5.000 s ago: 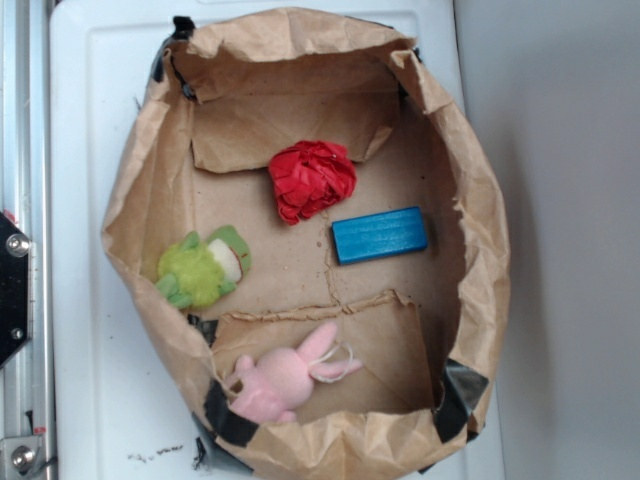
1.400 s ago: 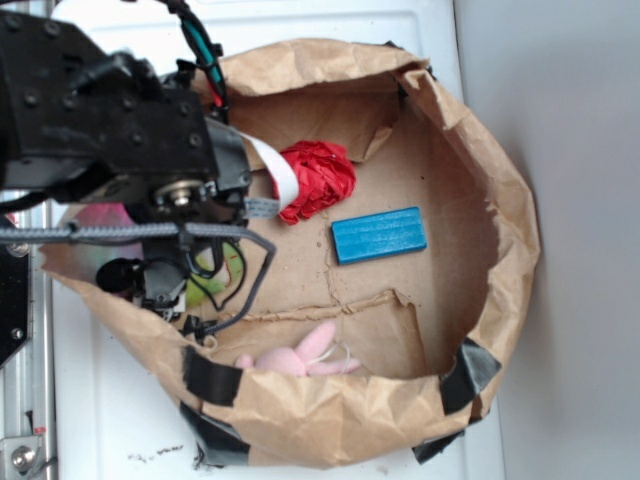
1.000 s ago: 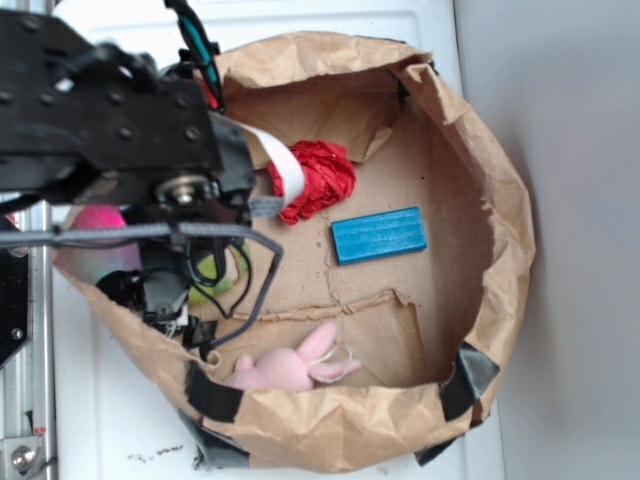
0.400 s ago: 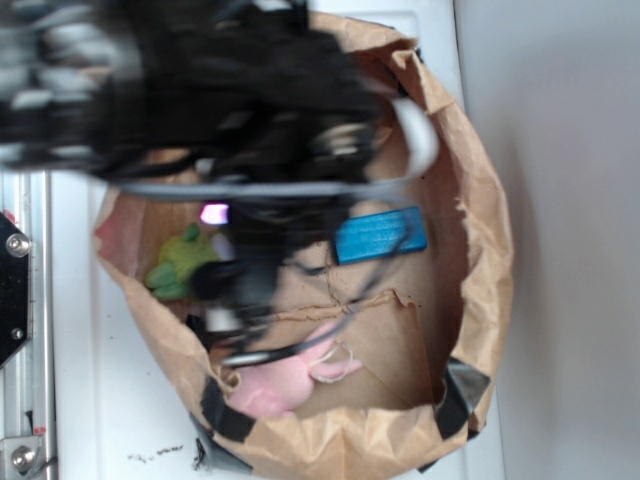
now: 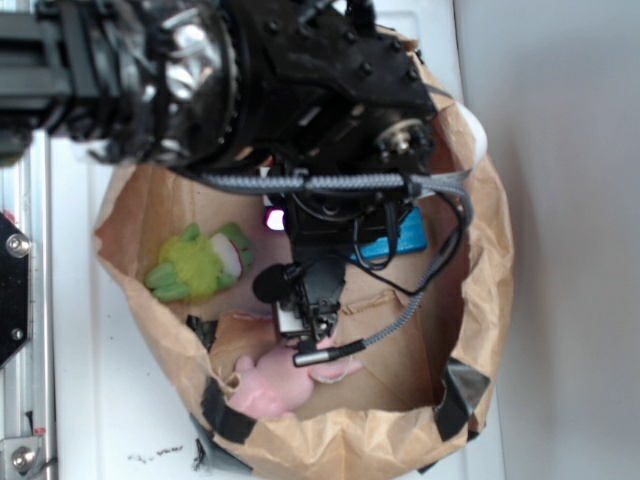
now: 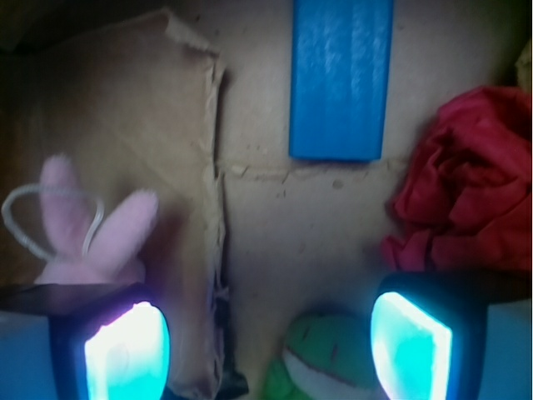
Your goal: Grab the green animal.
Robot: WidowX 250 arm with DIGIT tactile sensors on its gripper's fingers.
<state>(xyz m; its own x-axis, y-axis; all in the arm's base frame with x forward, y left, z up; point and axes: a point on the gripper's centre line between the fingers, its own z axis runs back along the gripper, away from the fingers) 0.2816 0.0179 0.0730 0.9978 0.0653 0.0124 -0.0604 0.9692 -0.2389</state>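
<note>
Crumpled brown paper bag (image 5: 490,250) with its rim rolled down and patched with black tape sits on a white table (image 5: 90,400); the bag's floor is flat creased paper with a loose flap at the near end. The green animal (image 5: 197,264) is a small fuzzy lime-green plush with darker green limbs and a white-and-red patch at one end, lying on the bag floor against the left wall, nothing touching it. In the wrist view only its rounded green-and-white end (image 6: 329,358) shows at the bottom edge, between the two fingers. The hand (image 6: 268,350) is spread wide and holds nothing; its finger pads (image 6: 410,343) glow cyan. In the exterior view the black arm (image 5: 300,90) with braided cables covers the upper bag, the hand (image 5: 310,315) hanging over the middle of the floor, right of the green animal and apart from it. A soft pink plush bunny (image 5: 285,380) with long ears lies on the flap. A flat ridged blue block (image 6: 341,79) lies on the floor beside a red ruffled paper ball (image 6: 462,200).
</note>
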